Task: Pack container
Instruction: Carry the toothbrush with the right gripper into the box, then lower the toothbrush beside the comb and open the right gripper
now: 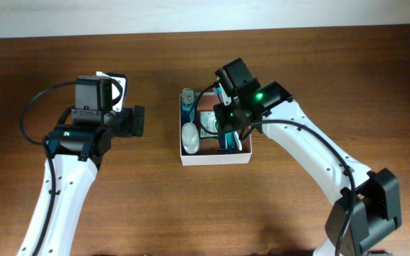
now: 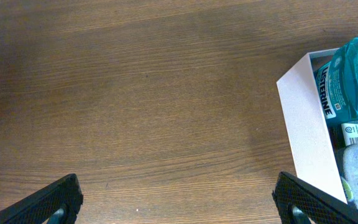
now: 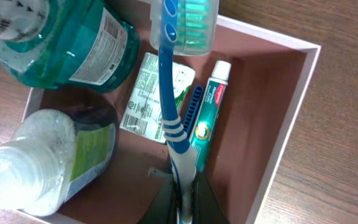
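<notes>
**Container**, lying at the middle of the surface between the arms: judged light and thin-walled, apt to slide or buckle, best steadied at an outer wall. Held within it are a teal mouthwash bottle at far left, a clear bottle nearer, a printed sachet and a toothpaste tube. A blue toothbrush, slim, stiff and probably slippery, is gripped by its handle in the right pincer over the box floor. The left pincer is spread wide and empty, left of the container.
</notes>
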Robot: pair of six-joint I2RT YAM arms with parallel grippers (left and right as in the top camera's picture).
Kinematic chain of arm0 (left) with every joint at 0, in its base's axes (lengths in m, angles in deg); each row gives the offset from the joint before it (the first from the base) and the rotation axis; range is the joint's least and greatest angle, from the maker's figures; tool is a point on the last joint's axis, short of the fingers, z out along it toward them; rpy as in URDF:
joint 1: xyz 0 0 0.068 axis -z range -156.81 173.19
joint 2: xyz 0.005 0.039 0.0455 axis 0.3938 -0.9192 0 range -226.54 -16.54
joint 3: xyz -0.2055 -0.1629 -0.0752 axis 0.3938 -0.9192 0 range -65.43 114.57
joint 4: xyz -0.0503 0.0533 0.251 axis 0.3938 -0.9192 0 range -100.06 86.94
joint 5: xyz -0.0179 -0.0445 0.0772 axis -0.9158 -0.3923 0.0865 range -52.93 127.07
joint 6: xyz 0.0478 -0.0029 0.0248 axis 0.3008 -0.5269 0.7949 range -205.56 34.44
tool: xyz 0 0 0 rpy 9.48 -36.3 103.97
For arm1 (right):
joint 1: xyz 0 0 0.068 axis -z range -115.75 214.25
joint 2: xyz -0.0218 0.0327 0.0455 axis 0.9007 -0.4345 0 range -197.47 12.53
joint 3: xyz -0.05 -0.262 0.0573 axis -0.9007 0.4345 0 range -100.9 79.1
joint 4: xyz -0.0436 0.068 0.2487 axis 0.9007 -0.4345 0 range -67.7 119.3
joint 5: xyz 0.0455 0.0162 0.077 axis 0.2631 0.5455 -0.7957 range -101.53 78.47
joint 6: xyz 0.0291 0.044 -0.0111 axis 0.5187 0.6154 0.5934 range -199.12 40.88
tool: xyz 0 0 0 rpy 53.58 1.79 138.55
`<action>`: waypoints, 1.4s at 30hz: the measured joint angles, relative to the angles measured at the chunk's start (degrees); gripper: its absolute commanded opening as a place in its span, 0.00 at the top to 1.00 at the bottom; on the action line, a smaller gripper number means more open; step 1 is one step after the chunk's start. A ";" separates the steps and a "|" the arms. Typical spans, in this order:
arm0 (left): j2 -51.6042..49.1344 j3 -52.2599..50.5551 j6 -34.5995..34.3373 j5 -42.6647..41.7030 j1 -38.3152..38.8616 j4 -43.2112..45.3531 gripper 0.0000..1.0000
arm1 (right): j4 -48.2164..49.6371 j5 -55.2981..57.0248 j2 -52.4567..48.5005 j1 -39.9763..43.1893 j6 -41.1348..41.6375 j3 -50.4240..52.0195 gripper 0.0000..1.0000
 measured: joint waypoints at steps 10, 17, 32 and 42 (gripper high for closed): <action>0.00 0.00 0.00 0.00 0.00 0.00 0.01 | 2.60 0.00 -1.81 0.00 -0.02 1.95 0.96; 0.00 0.00 0.00 0.00 0.00 0.00 0.00 | 3.58 0.02 -5.33 0.00 -0.15 1.95 0.96; 0.00 0.00 0.00 0.00 0.00 0.00 0.00 | 3.82 0.00 -9.29 0.00 -0.20 2.01 0.95; 0.00 0.00 0.00 0.00 0.00 0.00 0.00 | 5.38 0.00 -11.34 0.00 -0.26 2.05 0.95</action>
